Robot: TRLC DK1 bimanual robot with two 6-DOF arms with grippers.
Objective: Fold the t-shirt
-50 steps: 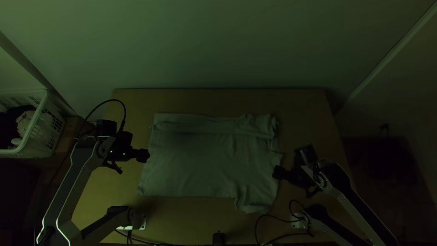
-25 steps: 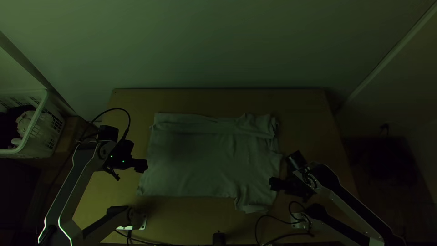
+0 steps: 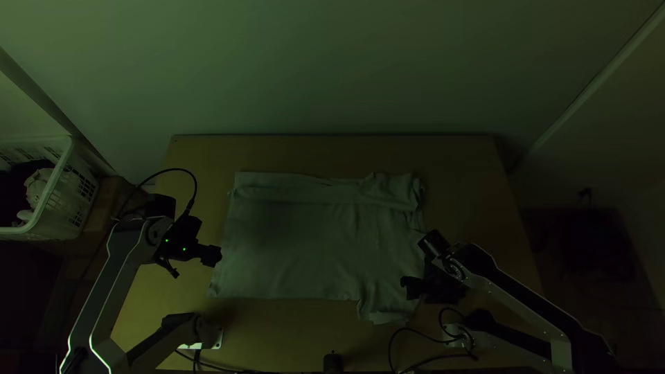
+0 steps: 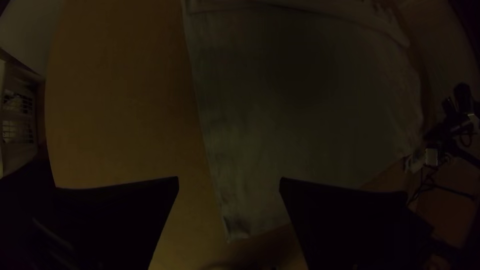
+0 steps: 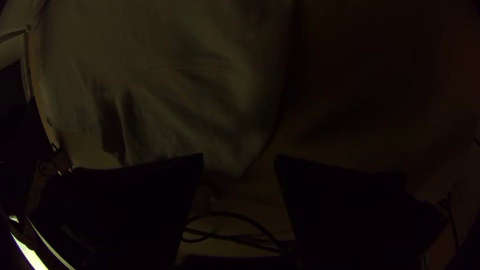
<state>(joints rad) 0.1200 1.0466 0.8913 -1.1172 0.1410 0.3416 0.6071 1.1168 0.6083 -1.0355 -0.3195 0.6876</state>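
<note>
Hovering at opposite ends of the spread t-shirt [image 3: 312,246], left hand [image 3: 213,256] and right hand [image 3: 407,287] (both wide open)

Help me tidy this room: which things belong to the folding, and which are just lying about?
For the job:
- t-shirt, mostly spread on the table
- left gripper, open
- right gripper, open

Apparently just lying about:
- pale basket, beside the table
- light cloth inside it
- small black object, near table edge

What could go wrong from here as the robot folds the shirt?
The left gripper, open by the shirt's near left corner, might close beside it and miss. The right gripper, open near the sleeve, could pinch only that and skew the fold. The far strip, rumpled at one end, may slip if dragged.
</note>
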